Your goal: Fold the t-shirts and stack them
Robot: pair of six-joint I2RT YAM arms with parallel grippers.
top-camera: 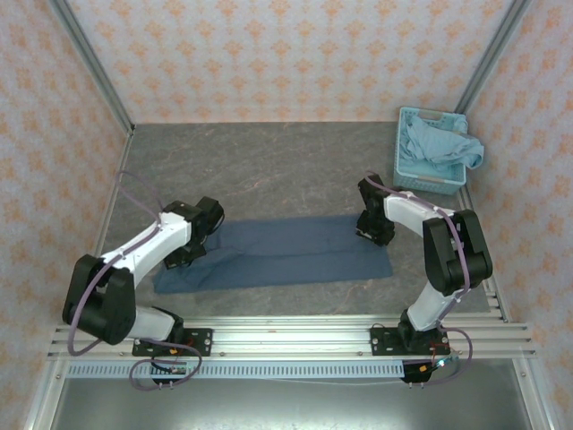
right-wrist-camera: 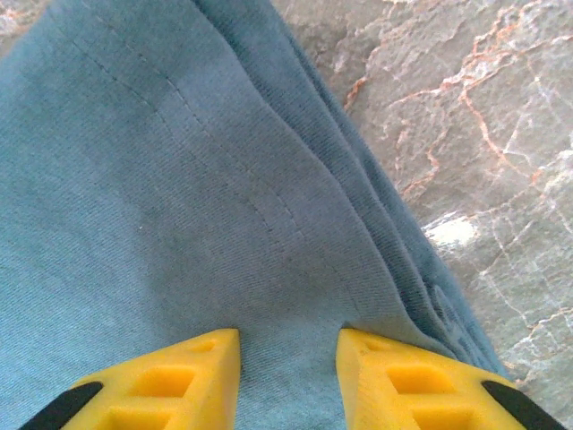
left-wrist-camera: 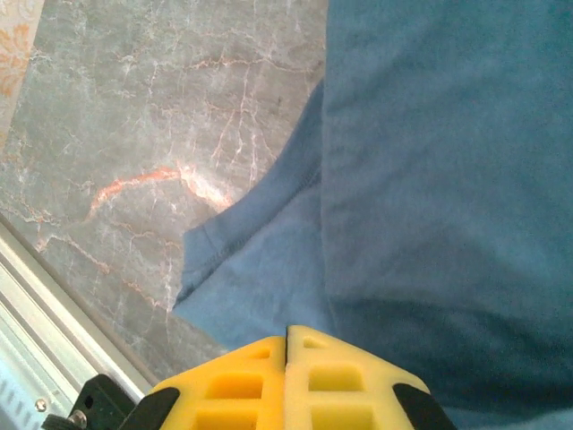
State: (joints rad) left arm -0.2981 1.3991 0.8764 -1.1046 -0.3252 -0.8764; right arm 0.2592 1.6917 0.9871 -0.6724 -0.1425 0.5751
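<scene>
Your dark slate-blue cotton t-shirt (top-camera: 286, 251) lies on the grey marbled surface (top-camera: 269, 170) as a long flat band between the two arms, sleeves tucked in. I judge the lengthwise folding done and the crosswise fold in hand.

Your left pincer (left-wrist-camera: 286, 336) is clenched, its yellow pads pressed together with no cloth visibly between them. It sits over the band's left end, near the collar. Your right pincer (right-wrist-camera: 288, 345) is released, pads apart, with the layered right end below the gap.

Next you likely need a grip through all layers at one end, so the fold carries over squarely.

The lighter aqua-blue t-shirt (top-camera: 439, 143) sits crumpled in the light-blue plastic lattice basket (top-camera: 430, 185) at the far right, not yet folded.
</scene>
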